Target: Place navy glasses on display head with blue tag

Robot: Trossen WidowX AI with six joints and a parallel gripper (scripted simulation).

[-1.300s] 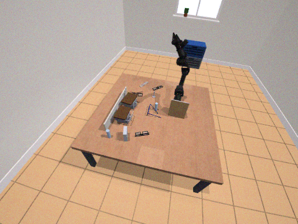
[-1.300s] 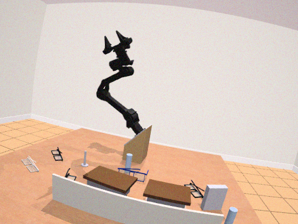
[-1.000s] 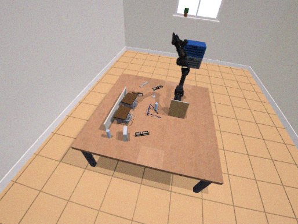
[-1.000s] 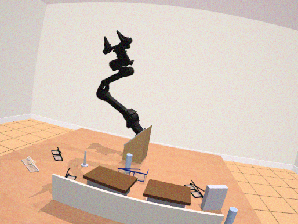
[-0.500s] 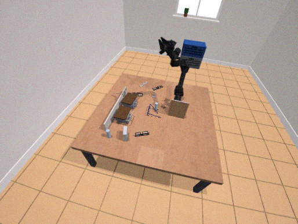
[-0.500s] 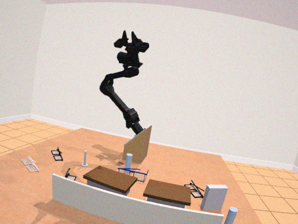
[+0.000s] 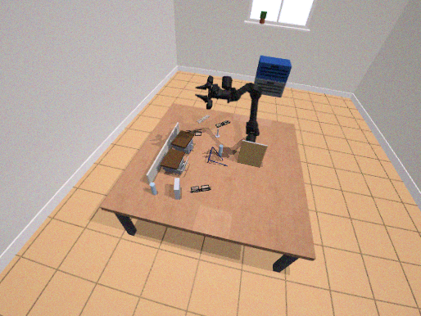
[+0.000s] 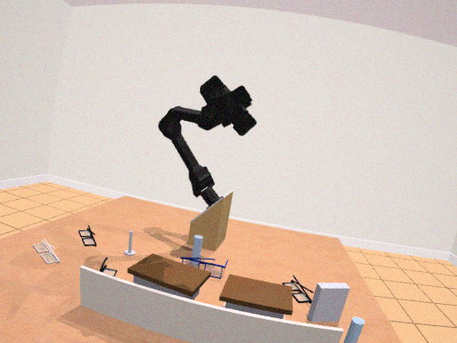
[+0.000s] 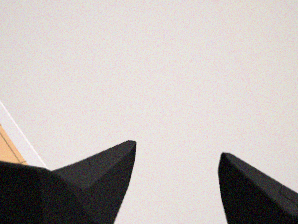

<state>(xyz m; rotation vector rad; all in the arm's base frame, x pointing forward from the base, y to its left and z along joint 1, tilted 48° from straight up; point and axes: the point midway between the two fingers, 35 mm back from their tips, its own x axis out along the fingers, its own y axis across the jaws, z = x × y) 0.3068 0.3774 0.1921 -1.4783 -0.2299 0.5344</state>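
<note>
The navy glasses (image 7: pixel 218 163) (image 8: pixel 213 265) stand on the table beside a light blue cylinder, temples spread. Two brown slabs (image 7: pixel 183 139) (image 7: pixel 174 159) (image 8: pixel 169 275) (image 8: pixel 257 294) sit on pale grey supports behind the long low wall. The display heads cannot be made out clearly, and no blue tag can be read. My gripper (image 7: pixel 196 92) (image 9: pixel 177 155) is partly open and empty, high above the table and far from the glasses. Its fingers point sideways; the wrist view shows only wall and a bit of floor beyond them.
A tan panel (image 7: pixel 252 153) (image 8: pixel 209 231) stands near the arm base. The light blue cylinder (image 7: pixel 221 150) (image 8: pixel 197 246), a thin post (image 8: pixel 130 243), a pale box (image 7: pixel 177 188) (image 8: pixel 330 302), white glasses (image 8: pixel 46 252) and several black glasses stand around. The low wall (image 8: pixel 200 311) borders the slabs.
</note>
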